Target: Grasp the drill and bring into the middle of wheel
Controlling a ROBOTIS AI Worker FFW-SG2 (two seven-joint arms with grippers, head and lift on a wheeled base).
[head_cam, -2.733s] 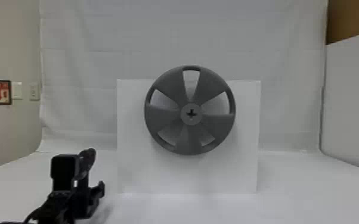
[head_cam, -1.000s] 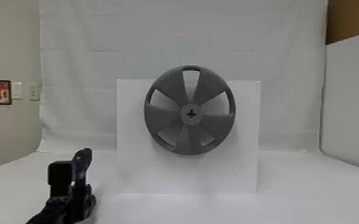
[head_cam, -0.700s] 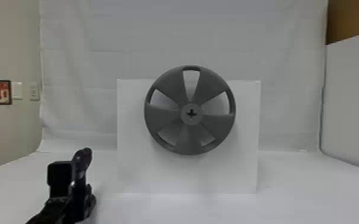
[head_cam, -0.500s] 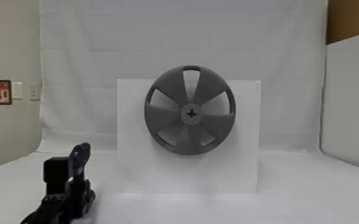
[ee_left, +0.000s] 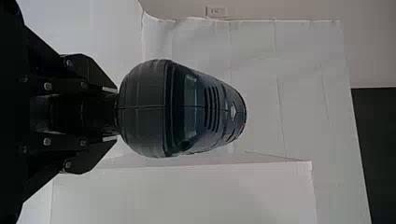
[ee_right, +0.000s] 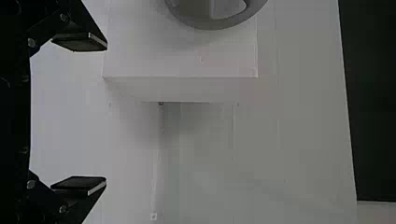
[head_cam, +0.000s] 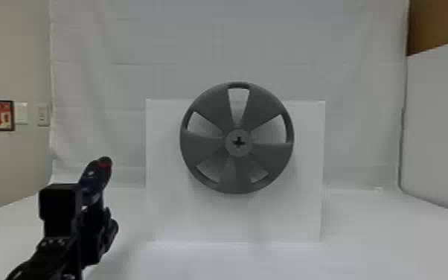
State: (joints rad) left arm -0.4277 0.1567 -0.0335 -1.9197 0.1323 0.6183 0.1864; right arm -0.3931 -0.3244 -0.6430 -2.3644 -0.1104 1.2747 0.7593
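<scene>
**My left tool point(head_cam: 102, 229) and the drill point(head_cam: 93, 182) have risen together since the last head view frame**

Closest to me, I have the left tool closed in on the drill's dark grip, a fingertip on either side of it. In the left wrist view the rounded, vented body sits just beyond those fingertips; from the head it stands above them, leaning, with a bit of red at its upper end. My right tool point(ee_right: 107, 113) is spread wide, as its own wrist view shows me.

Farther out, the wheel point(head_cam: 202, 149) is upright against a white box point(head_cam: 182, 223) on the bench point(head_cam: 383, 242). I see its cross-marked hub point(head_cam: 230, 147) higher than the drill and to its right, well apart. Behind hangs a pale cloth point(head_cam: 160, 44).
</scene>
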